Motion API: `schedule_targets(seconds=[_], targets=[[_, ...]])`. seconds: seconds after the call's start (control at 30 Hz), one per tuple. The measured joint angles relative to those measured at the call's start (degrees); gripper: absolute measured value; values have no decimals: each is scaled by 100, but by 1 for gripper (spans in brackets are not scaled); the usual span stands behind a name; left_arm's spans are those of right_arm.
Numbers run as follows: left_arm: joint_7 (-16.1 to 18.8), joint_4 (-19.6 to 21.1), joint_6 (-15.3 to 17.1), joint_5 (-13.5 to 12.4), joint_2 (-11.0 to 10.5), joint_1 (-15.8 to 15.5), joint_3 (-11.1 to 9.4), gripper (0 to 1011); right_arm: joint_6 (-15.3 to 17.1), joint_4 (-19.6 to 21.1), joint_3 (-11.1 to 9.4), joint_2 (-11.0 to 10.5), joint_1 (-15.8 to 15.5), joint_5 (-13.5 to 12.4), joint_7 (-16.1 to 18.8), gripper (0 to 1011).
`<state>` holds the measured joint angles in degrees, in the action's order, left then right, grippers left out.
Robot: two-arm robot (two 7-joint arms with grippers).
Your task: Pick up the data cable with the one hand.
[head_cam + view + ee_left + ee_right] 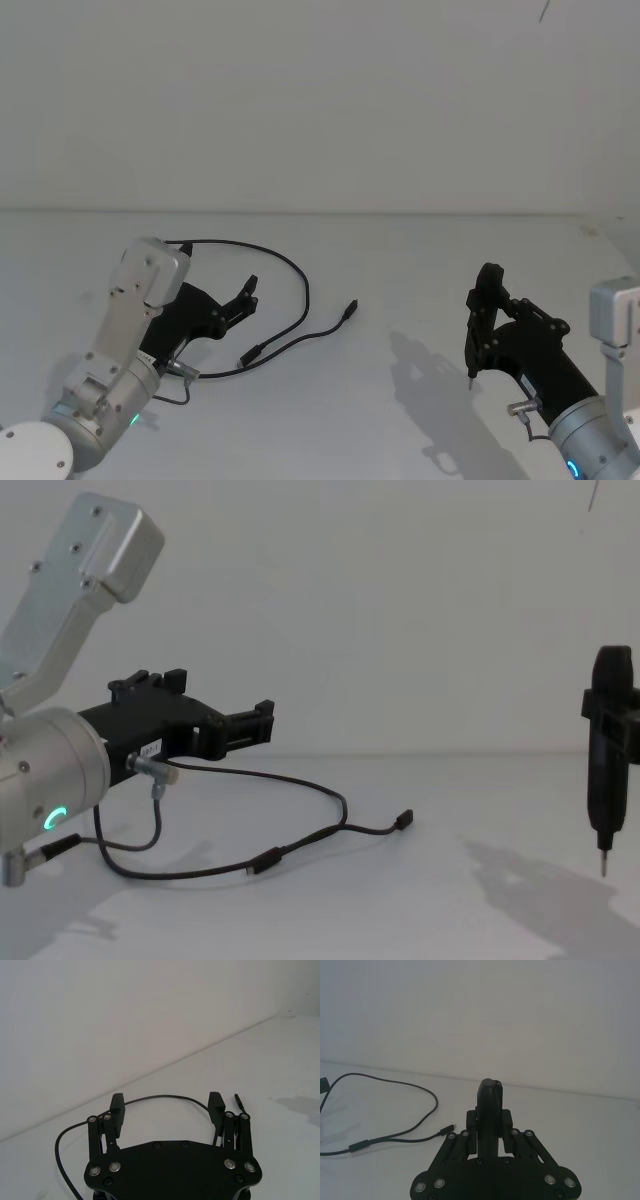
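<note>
Left wrist view | left gripper (166, 1105) jaws wide — data cable (150, 1096) partly hidden | right gripper (490, 1117) idle

- You will find no legible text, brand, number or sign on the table, the cable or either arm.
- The small white label (150, 748) on the left gripper (262, 722) carries print too small for you to read.

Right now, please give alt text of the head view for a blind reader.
The left tool hovers open over the looped black data cable on a white table; the right tool hangs idle far to the right.
</note>
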<state>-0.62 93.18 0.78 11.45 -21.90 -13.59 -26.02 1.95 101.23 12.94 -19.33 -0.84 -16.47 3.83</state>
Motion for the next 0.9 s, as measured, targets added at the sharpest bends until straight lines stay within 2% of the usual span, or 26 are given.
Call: schedule_targets(seconds=[0.5, 0.73, 0.9], targets=[[-13, -7, -2, 4, 5, -8, 0, 1001, 0, 0, 0, 0, 0, 0, 0, 279], [-249, -88, -75, 120, 40, -141, 16, 1001, 0, 0, 0, 0, 0, 1, 0, 279], [-544, -212, -117, 294, 86, -313, 22, 1001, 0, 0, 0, 0, 0, 0, 0, 279]])
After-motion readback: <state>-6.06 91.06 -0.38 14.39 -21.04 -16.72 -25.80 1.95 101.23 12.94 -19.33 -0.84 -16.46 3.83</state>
